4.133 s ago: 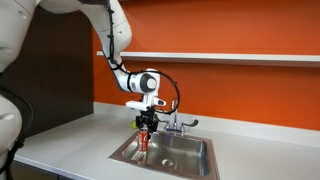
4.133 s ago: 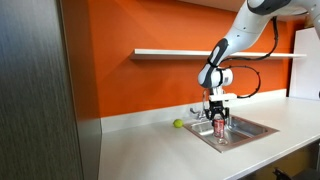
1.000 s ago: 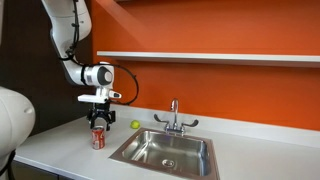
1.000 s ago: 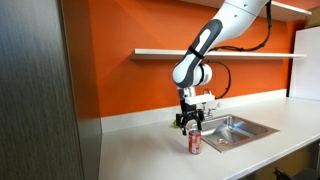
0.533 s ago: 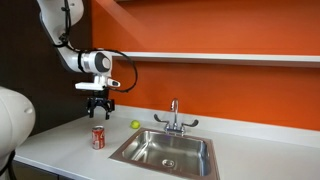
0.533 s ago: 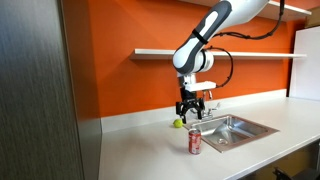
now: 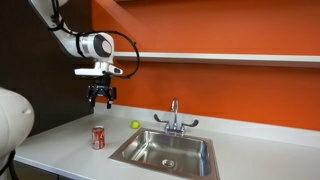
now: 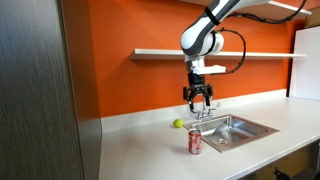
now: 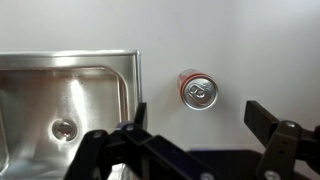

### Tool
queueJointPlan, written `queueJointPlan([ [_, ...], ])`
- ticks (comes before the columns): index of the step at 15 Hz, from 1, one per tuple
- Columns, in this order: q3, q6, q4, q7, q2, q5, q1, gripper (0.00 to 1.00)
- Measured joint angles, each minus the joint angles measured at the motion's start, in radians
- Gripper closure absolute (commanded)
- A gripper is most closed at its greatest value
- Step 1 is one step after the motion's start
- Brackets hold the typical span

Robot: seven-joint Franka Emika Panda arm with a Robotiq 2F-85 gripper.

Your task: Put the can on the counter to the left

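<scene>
The can [image 7: 98,137] stands upright on the table [image 7: 60,146], just beside the sink [image 7: 150,150] at its short end and apart from the rim. In the wrist view its silvery top [image 9: 197,90] faces the camera, with bare table [image 9: 260,50] all round it and the sink's rim [image 9: 135,70] near by.

The end effector [image 7: 100,98] hangs above the can, well clear of it. It is spread wide and holds nothing. The wrist view shows its fingers [image 9: 265,118] far apart.

A small yellow-green ball [image 7: 135,125] lies by the sink's back corner, toward the orange wall [image 7: 230,95] and apart from the can. It shows in both exterior views [image 8: 179,124]. A faucet [image 7: 173,115] rises behind the sink. A white shelf [image 7: 220,57] runs along the wall above the sink, seemingly about level with the robot's wrist.
</scene>
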Motion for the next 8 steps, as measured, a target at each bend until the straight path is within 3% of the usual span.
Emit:
queueJointPlan([
  [8,-0.036,-0.105,-0.091,0.017,-0.206,0.000,-0.058,0.00],
])
